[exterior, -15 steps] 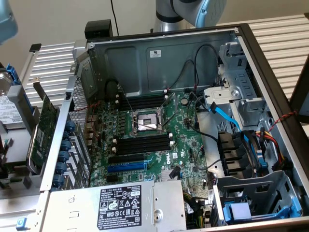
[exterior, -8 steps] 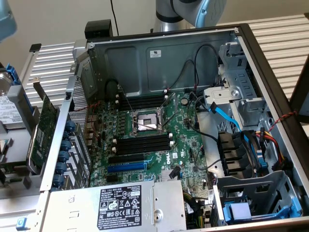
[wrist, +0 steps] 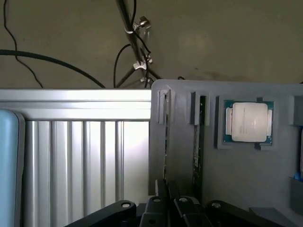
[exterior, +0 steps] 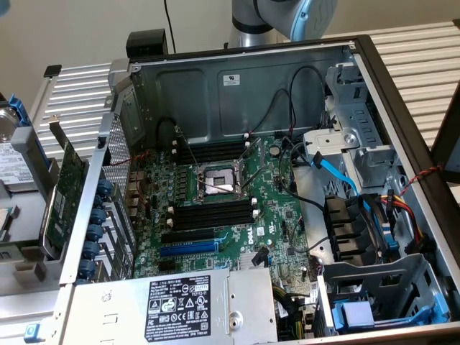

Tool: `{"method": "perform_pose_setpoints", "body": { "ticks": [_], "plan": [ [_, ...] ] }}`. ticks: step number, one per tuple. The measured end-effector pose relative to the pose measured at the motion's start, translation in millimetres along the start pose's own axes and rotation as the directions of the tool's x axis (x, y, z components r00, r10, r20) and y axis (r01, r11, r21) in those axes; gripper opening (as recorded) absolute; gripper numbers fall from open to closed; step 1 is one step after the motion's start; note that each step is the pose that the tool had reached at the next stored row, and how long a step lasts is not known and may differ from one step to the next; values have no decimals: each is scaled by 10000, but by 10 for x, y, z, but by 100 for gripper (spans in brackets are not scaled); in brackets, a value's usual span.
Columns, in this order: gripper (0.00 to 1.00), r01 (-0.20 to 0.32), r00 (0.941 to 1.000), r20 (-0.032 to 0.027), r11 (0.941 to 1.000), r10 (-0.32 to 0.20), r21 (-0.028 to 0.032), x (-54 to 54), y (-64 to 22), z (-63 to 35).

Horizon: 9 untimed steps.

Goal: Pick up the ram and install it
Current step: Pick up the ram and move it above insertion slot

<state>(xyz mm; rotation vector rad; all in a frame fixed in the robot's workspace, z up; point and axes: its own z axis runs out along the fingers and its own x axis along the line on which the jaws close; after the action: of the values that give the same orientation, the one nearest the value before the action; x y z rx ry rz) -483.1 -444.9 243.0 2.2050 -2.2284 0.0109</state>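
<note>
One open computer case (exterior: 237,79) lies on its side in the exterior view. At nine o'clock a wide green expansion card (exterior: 68,180) stands just outside the case wall. At centre, black memory slots (exterior: 212,213) flank the processor socket. At twelve o'clock the robot arm (exterior: 287,14) rises behind the case.

In the wrist view, a slatted metal desk (wrist: 85,165) meets a grey holder (wrist: 246,179). The ram (wrist: 166,142) stands on edge in the holder's first groove. Its long axis runs straight out from the end effector (wrist: 166,189), toward that tool's twelve o'clock. The end effector looks pressed together, pinching the ram's near end. A green expansion card stands in the next groove, and beyond it a processor chip (wrist: 248,122) lies flat in a recess.
</note>
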Motion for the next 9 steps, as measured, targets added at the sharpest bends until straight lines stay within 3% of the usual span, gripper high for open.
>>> {"method": "perform_pose_setpoints", "body": {
  "ticks": [6,9],
  "plan": [
    [13,1,10000,0,10000,-1,0,14,-4,-273],
    [13,2,10000,2,10000,-2,2,40,-53,-405]
  ]
}}
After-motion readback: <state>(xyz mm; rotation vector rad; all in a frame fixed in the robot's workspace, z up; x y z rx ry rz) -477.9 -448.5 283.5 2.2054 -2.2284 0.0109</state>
